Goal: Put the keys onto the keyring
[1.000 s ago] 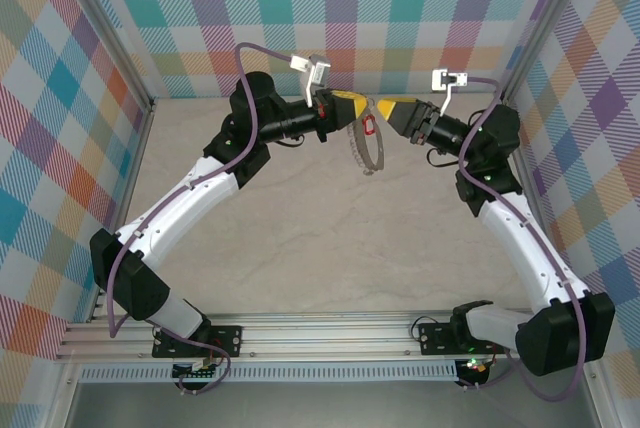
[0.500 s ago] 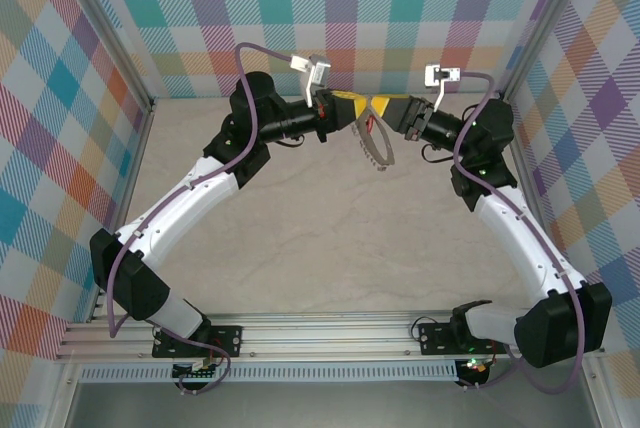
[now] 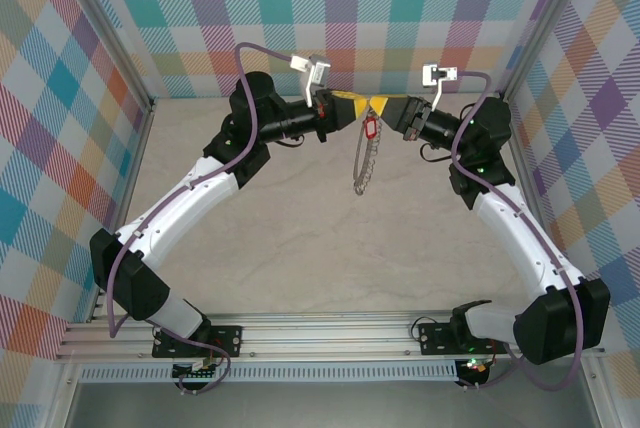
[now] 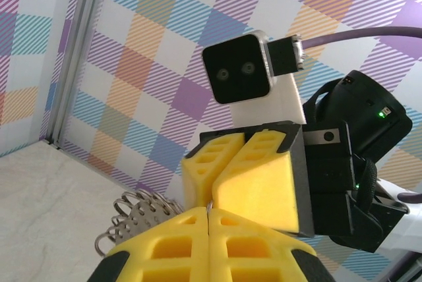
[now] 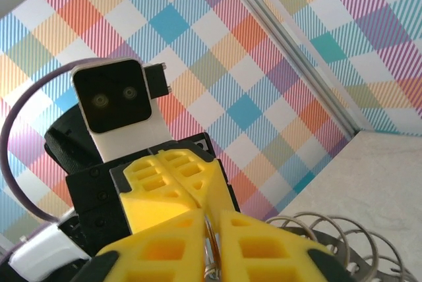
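Your left gripper (image 4: 208,211) had its jaws pressed fully together, and the yellow pads (image 4: 254,250) hid what was between them, so I could not tell what it held. Your right gripper (image 5: 210,217) was closed too, and in its wrist view a thin metal loop showed in the seam of the pads; I judged this to be a wire of the keyring (image 3: 362,163). The two grippers met tip to tip above the table (image 3: 300,258). The danger, as I saw it, was in this thin grip: the wire sat near the very tips, so a small pull of one arm against the other could drag it out of the pads, and the ring would drop on the table. I could see no key in any view; a key could slip off or get trapped between the pads where you would not see it. From the jaws, the keyring hung straight down, edge-on to the top camera, its upper part at the meeting point and its lower part well below both grippers. A red tag lay just under the fingertips, against the upper part of the ring; whether the key was already threaded on it, I could not tell.
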Robot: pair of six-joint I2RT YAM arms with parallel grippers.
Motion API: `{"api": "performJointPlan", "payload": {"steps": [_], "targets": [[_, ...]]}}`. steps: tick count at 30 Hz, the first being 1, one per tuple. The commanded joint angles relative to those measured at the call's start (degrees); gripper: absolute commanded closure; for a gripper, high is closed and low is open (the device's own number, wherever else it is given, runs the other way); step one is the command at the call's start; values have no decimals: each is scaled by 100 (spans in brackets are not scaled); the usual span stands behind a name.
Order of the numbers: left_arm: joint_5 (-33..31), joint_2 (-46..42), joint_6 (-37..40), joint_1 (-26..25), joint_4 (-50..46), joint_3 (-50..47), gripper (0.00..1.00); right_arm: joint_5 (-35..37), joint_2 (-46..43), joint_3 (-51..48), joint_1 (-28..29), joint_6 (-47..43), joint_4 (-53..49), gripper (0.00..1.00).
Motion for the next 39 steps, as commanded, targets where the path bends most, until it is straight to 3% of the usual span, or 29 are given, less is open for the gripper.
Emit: {"api": "performJointPlan", "payload": {"steps": [1, 7, 12, 19, 30, 39], "targets": [[89, -97, -35, -75, 349, 156, 100, -53, -21, 147, 40, -82, 39, 100], [-67, -76, 195, -75, -138, 315, 99, 12, -102, 329, 38, -706, -819, 100], [-155, -119, 701, -29, -790, 481, 66, -231, -8, 685, -48, -1420, -1834, 100], [248, -262, 1104, 358, -1249, 408, 45, -848, 451, 1690, -150, -2390, -3426, 100], [1008, -315, 1740, 612, -2231, 642, 39, -1459, 816, 2412, -209, -3446, -5002, 100], [1640, 30, 2101, 620, -3166, 1192, 50, -1353, 752, 2334, -208, -4097, -5473, 100]]}}
